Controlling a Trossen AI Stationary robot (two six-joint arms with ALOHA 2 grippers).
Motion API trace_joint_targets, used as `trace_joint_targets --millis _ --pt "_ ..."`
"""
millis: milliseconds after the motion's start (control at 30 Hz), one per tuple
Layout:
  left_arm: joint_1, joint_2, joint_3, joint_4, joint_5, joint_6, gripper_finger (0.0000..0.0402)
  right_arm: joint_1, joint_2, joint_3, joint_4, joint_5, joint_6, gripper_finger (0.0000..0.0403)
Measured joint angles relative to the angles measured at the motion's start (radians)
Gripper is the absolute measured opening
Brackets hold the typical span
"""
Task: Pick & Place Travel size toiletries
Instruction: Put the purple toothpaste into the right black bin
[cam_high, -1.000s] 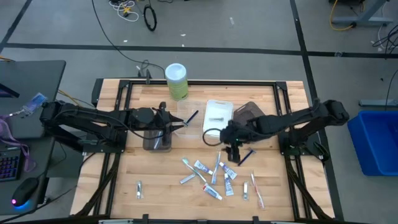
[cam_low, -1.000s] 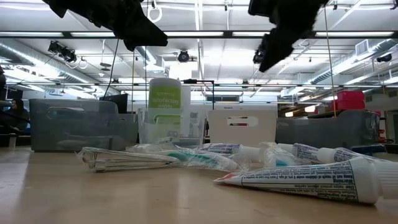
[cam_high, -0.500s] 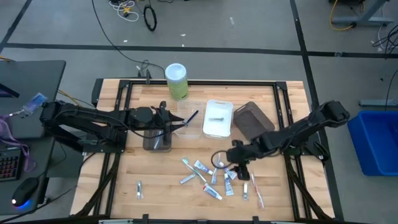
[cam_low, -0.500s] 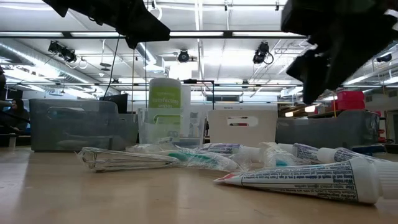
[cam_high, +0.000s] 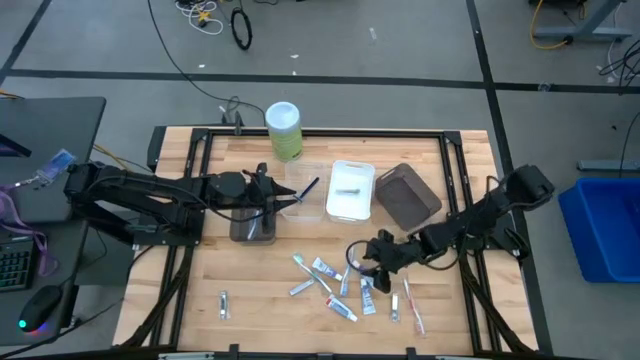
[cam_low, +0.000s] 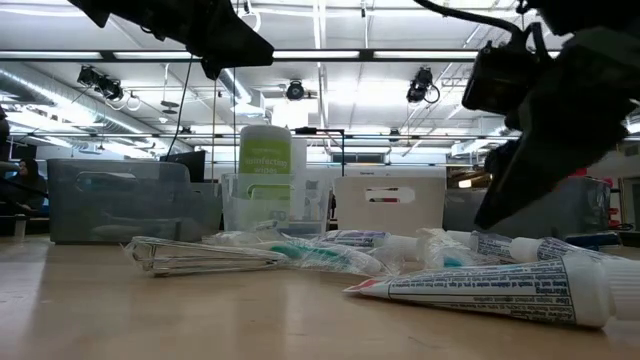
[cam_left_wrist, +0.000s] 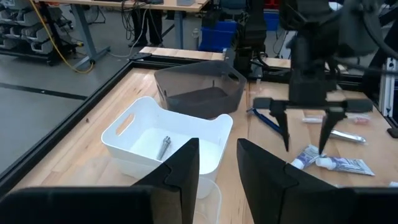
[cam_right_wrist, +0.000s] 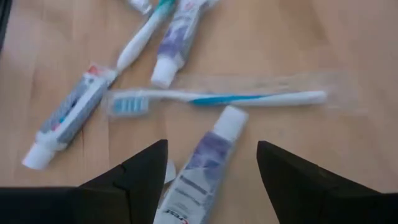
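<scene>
The travel size toiletries (cam_high: 350, 285) lie scattered on the wood near the near edge: toothpaste tubes, wrapped toothbrushes and small silver pieces. My right gripper (cam_high: 368, 268) hangs open just above them. In the right wrist view its open fingers (cam_right_wrist: 211, 147) stand on either side of a white toothpaste tube (cam_right_wrist: 199, 168) without touching it, with a blue toothbrush in a clear wrapper (cam_right_wrist: 217, 98) beyond. My left gripper (cam_high: 283, 197) waits open over the clear tray (cam_high: 312, 200), where a dark blue stick (cam_high: 309, 187) leans. A silver piece (cam_left_wrist: 163, 147) lies in the white tray (cam_left_wrist: 134, 134).
A tall green bottle (cam_high: 284, 130) stands at the far edge. A dark grey tray (cam_high: 405, 195) sits right of the white tray (cam_high: 350, 190), and another grey tray (cam_high: 250, 228) lies under the left arm. A lone silver piece (cam_high: 223, 305) rests near the near left edge.
My right gripper has moved from beside the white and dark trays toward the near edge and down over the pile of toiletries, staying open. The toiletries have not moved.
</scene>
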Motion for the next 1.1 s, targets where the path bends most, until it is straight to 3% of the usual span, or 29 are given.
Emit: trace_joint_targets --millis 433,700,833,967,1100 --pt "0.000 0.000 0.000 -0.005 0.000 0.004 0.0116 0.017 0.150 0.022 0.030 0.076 -0.059 0.0205" --pt "0.000 0.000 0.000 -0.008 0.000 0.007 0.0116 0.006 0.144 0.021 0.015 0.079 -0.118 0.0105" --pt "0.000 0.000 0.000 -0.009 0.000 0.007 0.0116 -0.013 0.113 0.021 0.009 0.040 -0.111 0.0072" --pt "0.000 0.000 0.000 -0.009 0.000 0.007 0.0116 -0.041 0.015 0.054 -0.045 -0.040 -0.166 0.0074" --pt "0.000 0.000 0.000 -0.010 0.000 0.007 0.0116 -0.079 -0.121 0.100 -0.204 0.001 -0.216 0.0077"
